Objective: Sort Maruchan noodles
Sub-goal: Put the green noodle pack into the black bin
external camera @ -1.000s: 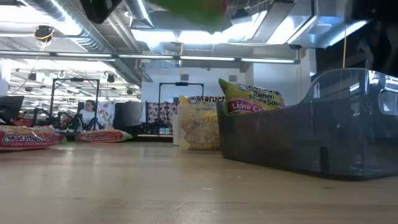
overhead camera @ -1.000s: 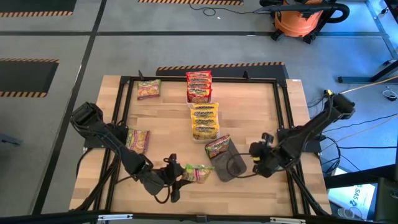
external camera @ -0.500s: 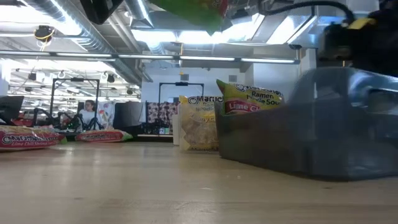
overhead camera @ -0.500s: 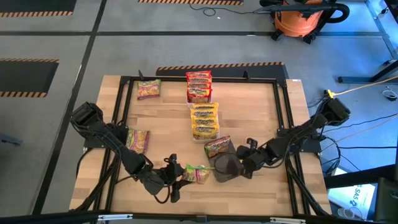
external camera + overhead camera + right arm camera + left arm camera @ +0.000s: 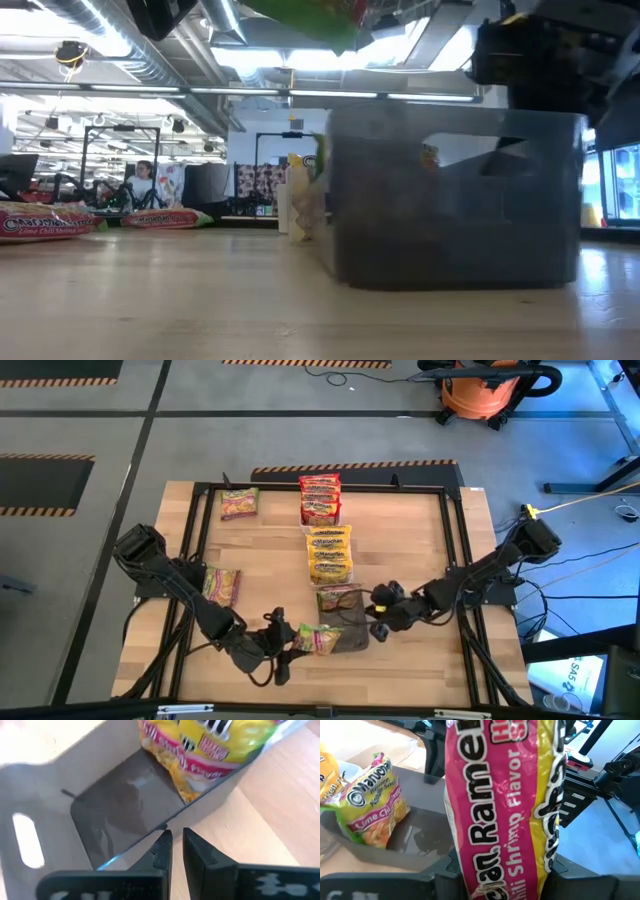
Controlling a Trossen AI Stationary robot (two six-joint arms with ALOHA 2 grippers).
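Item: lime-chili packet (image 5: 505, 805), lower centre of the high view, pinched upright in my half-closed left gripper (image 5: 283, 645). My right gripper (image 5: 176, 851), fingers nearly together, is clamping the dark tray (image 5: 350, 632) rim. Risk: the tray is swinging; a second packet (image 5: 212, 750) inside could tip out.

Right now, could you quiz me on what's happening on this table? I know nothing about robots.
1. True or false: the left gripper holds a green-and-pink packet.
2. What does the right gripper pinch? A) the dark tray by its wall B) a yellow packet C) nothing
3. Fill in: the dark tray holds ___ noodle packet.
Key: 1 true; 2 A; 3 one.
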